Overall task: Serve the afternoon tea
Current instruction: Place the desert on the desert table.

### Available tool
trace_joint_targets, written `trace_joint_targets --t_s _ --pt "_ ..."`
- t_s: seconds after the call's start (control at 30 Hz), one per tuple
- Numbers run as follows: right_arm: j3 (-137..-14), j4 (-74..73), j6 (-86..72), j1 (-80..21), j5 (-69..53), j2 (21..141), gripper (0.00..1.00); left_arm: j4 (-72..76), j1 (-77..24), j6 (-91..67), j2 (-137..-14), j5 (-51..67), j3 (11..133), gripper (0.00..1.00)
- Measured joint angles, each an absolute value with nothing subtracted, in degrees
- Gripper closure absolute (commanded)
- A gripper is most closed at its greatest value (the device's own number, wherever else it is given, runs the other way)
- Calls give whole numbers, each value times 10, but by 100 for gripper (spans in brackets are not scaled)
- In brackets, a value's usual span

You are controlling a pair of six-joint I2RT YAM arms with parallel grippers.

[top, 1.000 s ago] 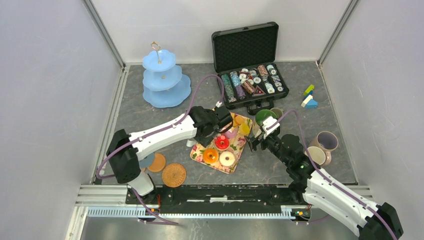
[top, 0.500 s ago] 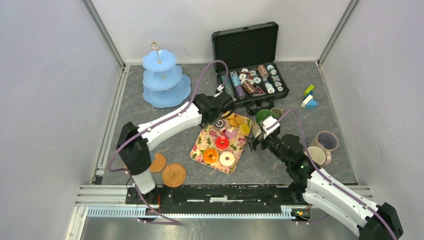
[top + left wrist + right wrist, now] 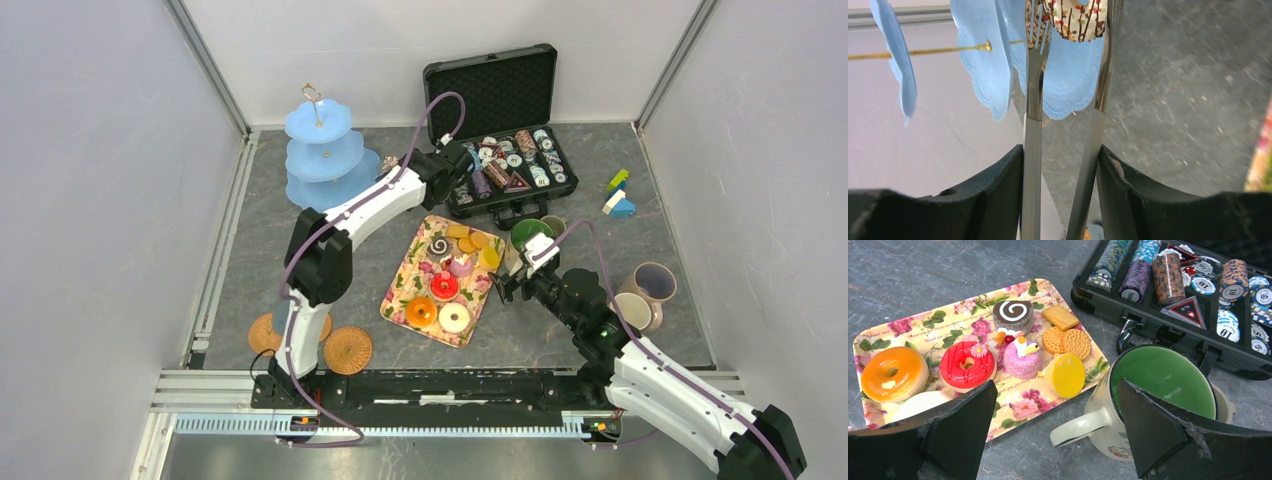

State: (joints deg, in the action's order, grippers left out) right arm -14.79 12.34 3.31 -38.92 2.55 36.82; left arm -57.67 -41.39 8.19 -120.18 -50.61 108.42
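Note:
My left gripper (image 3: 428, 168) (image 3: 1060, 150) is shut on metal tongs (image 3: 1032, 130). The tongs pinch a small speckled cake (image 3: 1075, 20) (image 3: 388, 163) just right of the lowest tier of the blue three-tier stand (image 3: 322, 185) (image 3: 1068, 75). My right gripper (image 3: 513, 282) (image 3: 1054, 390) is open and empty, beside the handle of the green-lined mug (image 3: 1163, 377) (image 3: 530, 235). The floral tray (image 3: 398, 292) (image 3: 878, 335) holds an orange donut (image 3: 894, 372), a red donut (image 3: 967, 365), a white donut (image 3: 455, 318), a swirl cake (image 3: 1013, 314), a pink cake (image 3: 1022, 360) and biscuits (image 3: 1066, 340).
An open black case of poker chips (image 3: 505, 170) stands behind the tray. A lilac mug (image 3: 650, 282) and another mug (image 3: 633, 312) stand at the right. Woven coasters (image 3: 347, 349) lie front left. Building blocks (image 3: 618, 195) lie back right. Walls enclose the table.
My left arm has swung from over the tray to the back left, carrying the tongs and cake to the blue stand. The right arm has not moved.

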Motion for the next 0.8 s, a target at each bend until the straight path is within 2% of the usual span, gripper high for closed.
trace_joint_targets --t_s 0.3,0.8 --pt "-148 123 33 -389 23 369 2 -553 -362 128 -1306 -543 1142 53" --pt "-148 123 33 -389 21 391 2 -535 -347 140 -1314 -554 1149 55"
